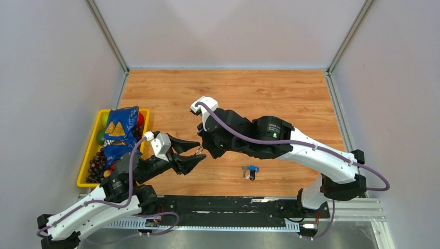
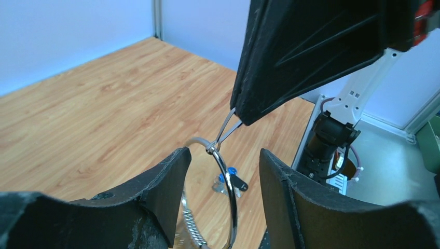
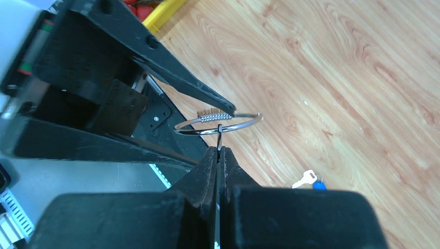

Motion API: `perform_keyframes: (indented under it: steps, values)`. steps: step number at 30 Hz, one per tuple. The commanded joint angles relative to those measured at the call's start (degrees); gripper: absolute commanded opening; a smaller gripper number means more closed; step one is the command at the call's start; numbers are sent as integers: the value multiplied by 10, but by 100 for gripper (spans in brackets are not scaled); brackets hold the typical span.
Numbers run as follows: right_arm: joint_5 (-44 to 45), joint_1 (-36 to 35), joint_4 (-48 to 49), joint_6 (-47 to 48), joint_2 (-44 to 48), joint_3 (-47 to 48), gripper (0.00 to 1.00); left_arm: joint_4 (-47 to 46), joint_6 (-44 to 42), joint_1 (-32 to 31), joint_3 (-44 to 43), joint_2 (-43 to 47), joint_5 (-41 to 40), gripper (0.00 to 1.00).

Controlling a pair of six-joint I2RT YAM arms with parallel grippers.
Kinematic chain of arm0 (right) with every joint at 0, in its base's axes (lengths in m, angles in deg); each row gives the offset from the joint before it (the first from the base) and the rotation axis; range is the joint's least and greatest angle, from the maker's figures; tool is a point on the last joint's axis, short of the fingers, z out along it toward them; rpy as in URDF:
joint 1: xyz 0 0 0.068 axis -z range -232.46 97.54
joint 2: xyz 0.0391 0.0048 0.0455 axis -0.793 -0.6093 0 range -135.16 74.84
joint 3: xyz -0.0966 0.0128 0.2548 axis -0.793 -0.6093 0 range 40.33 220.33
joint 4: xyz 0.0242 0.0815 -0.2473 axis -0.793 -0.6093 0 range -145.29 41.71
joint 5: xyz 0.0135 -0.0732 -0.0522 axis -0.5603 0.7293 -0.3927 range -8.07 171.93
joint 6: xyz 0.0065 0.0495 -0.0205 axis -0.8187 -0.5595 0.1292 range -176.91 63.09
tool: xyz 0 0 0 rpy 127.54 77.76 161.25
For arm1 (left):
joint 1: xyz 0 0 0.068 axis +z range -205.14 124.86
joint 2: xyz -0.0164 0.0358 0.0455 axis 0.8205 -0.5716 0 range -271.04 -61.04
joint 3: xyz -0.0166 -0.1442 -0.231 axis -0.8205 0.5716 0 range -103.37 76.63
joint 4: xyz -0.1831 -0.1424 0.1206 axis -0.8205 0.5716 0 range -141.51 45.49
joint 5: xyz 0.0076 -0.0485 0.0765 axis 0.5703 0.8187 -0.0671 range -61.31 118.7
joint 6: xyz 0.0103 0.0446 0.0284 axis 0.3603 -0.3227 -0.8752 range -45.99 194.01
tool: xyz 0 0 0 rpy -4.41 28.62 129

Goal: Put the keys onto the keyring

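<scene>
**Keyring [image 2: 232, 207] of thin round silver wire hangs in mid-air**

The right gripper [image 3: 219, 150] is clamped on a slim silver piece [image 2: 226, 128] hooked to the ring. The left gripper [image 2: 224, 152] stands wide, its jaws either side of the wire. Blue-headed, black-headed and plain silver keys [image 1: 250, 171] lie loose on the wooden surface [image 1: 270, 93] nearby. Light, stiff, slippery, I'd judge: best pinched across the wire.

The table [image 1: 259, 93] is orange-brown with wood grain. The keyring [image 3: 218, 123] and the slim piece on it are silver. The loose keys [image 1: 250, 171] have blue and black heads. The bin [image 1: 83, 174] is yellow. The left gripper [image 2: 223, 161] and right gripper [image 3: 219, 151] are black.
</scene>
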Motion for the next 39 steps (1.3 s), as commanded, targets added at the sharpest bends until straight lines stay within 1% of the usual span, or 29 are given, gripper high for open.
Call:
perform_keyframes:
  steps: [1, 7, 14, 17, 22, 28, 30, 33, 35, 39]
  values:
    - [-31, 15, -45, -30, -13, 36, 0, -32, -41, -2, -7, 12, 3, 62]
    - [-48, 30, -53, -46, -21, 49, 0, -43, -64, -2, 3, 7, -13, 61]
    - [-64, 53, -55, -52, -35, 62, 0, -100, -75, -2, 29, -12, -7, 57]
    - [-83, 74, -57, -50, -42, 67, 0, -125, -82, -1, 40, -21, -6, 55]
    - [-123, 105, -65, -41, -49, 79, 0, -174, -105, -2, 65, -18, -29, 53]
    - [-156, 120, -86, -33, -75, 101, 0, -240, -149, -2, 88, -25, -34, 53]
    - [-157, 123, -92, -32, -81, 110, 0, -251, -165, -1, 91, -36, -49, 53]
    - [-157, 127, -98, -30, -84, 114, 0, -275, -175, -2, 100, -46, -45, 53]
    - [-177, 129, -98, -30, -84, 113, 0, -295, -180, -1, 109, -53, -42, 53]
    - [-181, 131, -97, -30, -84, 113, 0, -296, -193, -2, 112, -69, -40, 52]
